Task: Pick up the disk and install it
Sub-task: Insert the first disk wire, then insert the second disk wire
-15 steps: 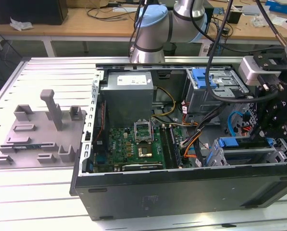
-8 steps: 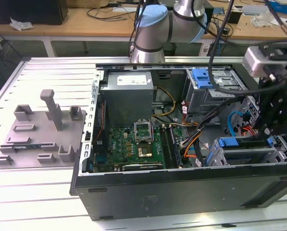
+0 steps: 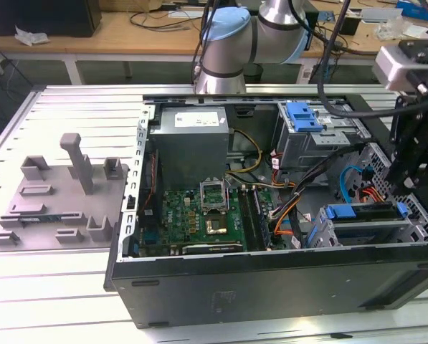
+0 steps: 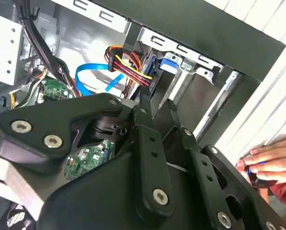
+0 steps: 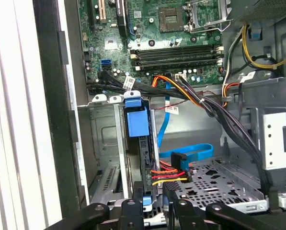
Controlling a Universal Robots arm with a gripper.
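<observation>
Scene: an open computer case (image 3: 271, 287) lies on its side on the slatted table (image 3: 56, 287), so its bays face upward and can be reached from above.
Gripper: the gripper (image 3: 407, 172) hangs at the right edge of the exterior view, over the drive cage (image 3: 364, 229) in the lower right of the case; it is partly open.
Disk: the disk (image 5: 143, 158) stands on edge in a slot of the cage, lower centre of the first wrist view, its blue carrier tab (image 5: 136, 120) at the end nearer the motherboard (image 5: 171, 28). In the exterior view it is the blue-topped strip (image 3: 364, 212) just below the gripper.
Long axis: along the slot, running across the exterior view's lower right from left to right, flat faces vertical.
Why so: judged, edge-on is the only way it fits between the cage rails.
Cables: the power lead bundle (image 5: 174, 175) lies beside the disk's near end.
Hand: a person's hand (image 4: 269, 163) rests outside the case wall, right edge of the second wrist view.
Fixture: a grey plate (image 3: 59, 204) sits at the left, well apart.
</observation>
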